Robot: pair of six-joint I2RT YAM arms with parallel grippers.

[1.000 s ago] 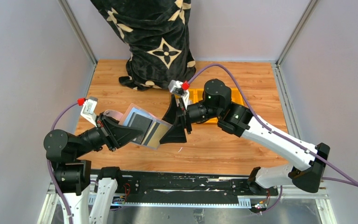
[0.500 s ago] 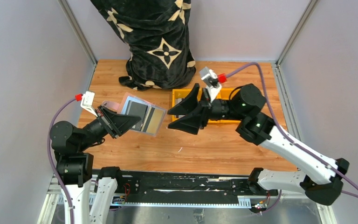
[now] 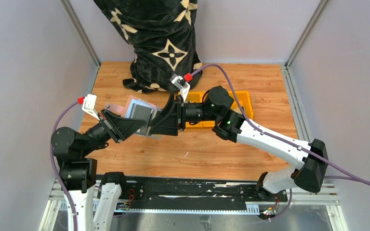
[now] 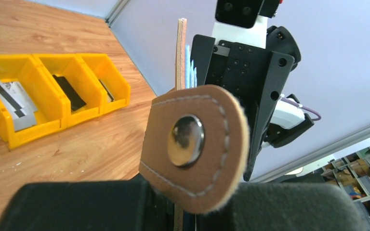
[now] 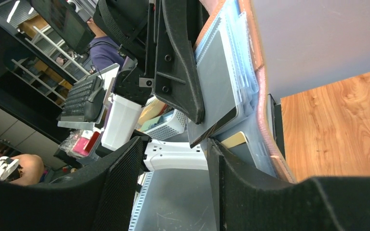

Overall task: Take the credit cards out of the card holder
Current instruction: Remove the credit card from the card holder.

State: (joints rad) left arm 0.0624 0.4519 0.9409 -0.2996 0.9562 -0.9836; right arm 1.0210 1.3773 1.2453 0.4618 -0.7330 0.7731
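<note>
My left gripper [image 3: 142, 126] is shut on the brown card holder [image 3: 134, 103] and holds it open above the table's left side. The credit cards [image 3: 142, 113] fan out of it: a grey one in front, pale blue and pink edges behind. In the left wrist view the holder's snap tab [image 4: 192, 144] sticks up in front of my left gripper's [image 4: 188, 207] pads. My right gripper [image 3: 152, 126] is open at the holder's right edge. In the right wrist view the grey card's [image 5: 217, 86] lower corner and a gold card's tip [image 5: 234, 140] sit just above the right gripper [image 5: 176, 163].
A yellow three-compartment bin [image 3: 243, 102] stands behind the right arm, a grey-white card [image 4: 10, 96] and dark flat items [image 4: 70, 92] in its compartments. A black patterned fabric bundle [image 3: 159, 38] rises at the table's back edge.
The right gripper swung out over the yellow bin, then came back left to the holder's edge, its jaws a little narrower. The left gripper has kept the holder almost still.
</note>
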